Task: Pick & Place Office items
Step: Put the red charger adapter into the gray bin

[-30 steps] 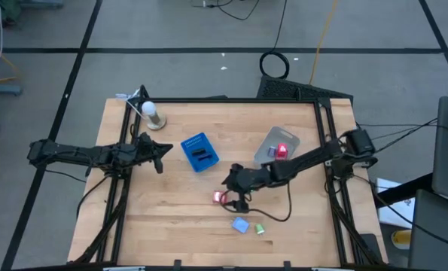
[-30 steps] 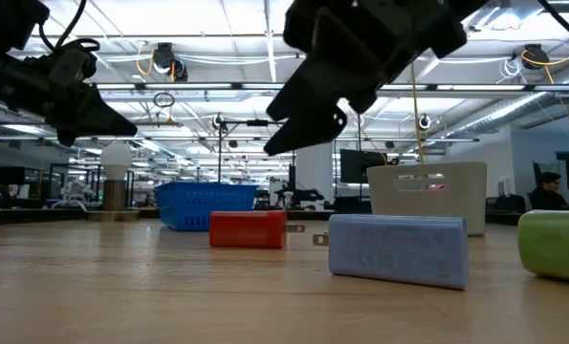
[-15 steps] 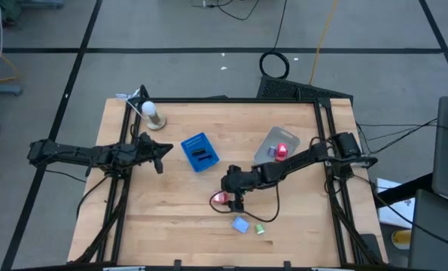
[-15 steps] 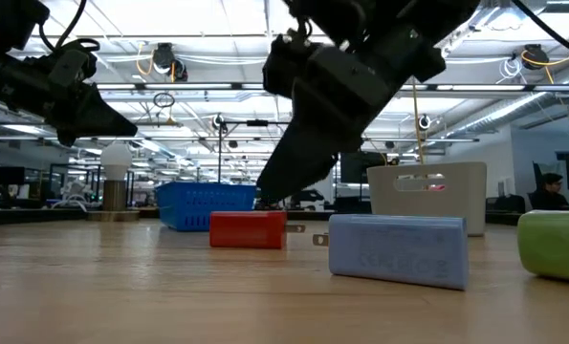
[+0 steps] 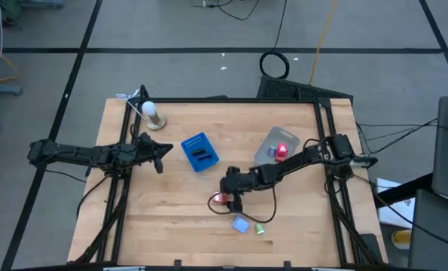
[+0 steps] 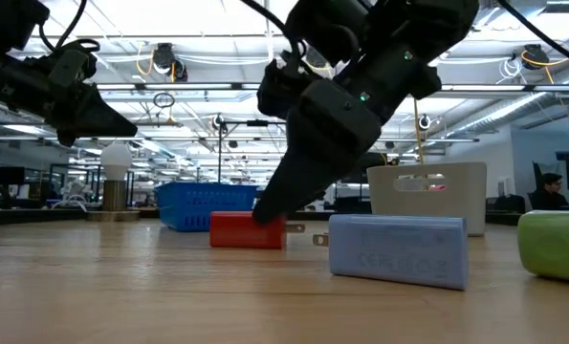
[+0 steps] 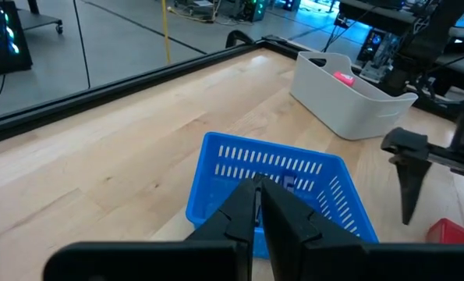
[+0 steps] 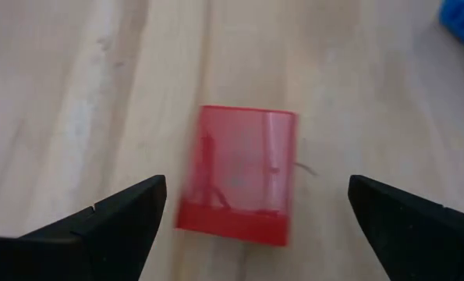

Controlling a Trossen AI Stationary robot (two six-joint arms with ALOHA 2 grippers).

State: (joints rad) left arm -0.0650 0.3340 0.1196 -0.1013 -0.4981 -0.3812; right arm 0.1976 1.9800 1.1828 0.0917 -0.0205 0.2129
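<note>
The right gripper (image 8: pixel 251 211) is low over the red block (image 8: pixel 238 173), fingers (image 8: pixel 99 222) spread wide to either side of it and gripping nothing. The block lies flat on the table (image 5: pixel 156 211), near its middle. Just nearer the front edge lie a light blue block (image 5: pixel 240 224) and a green piece (image 5: pixel 260 229). Another red item (image 5: pixel 281 151) sits in the light grey tub (image 5: pixel 272 139) at far right. The left gripper (image 5: pixel 162 153) waits at the left, beside the blue tray (image 5: pixel 199 152), fingers (image 7: pixel 239 215) closed and empty
</note>
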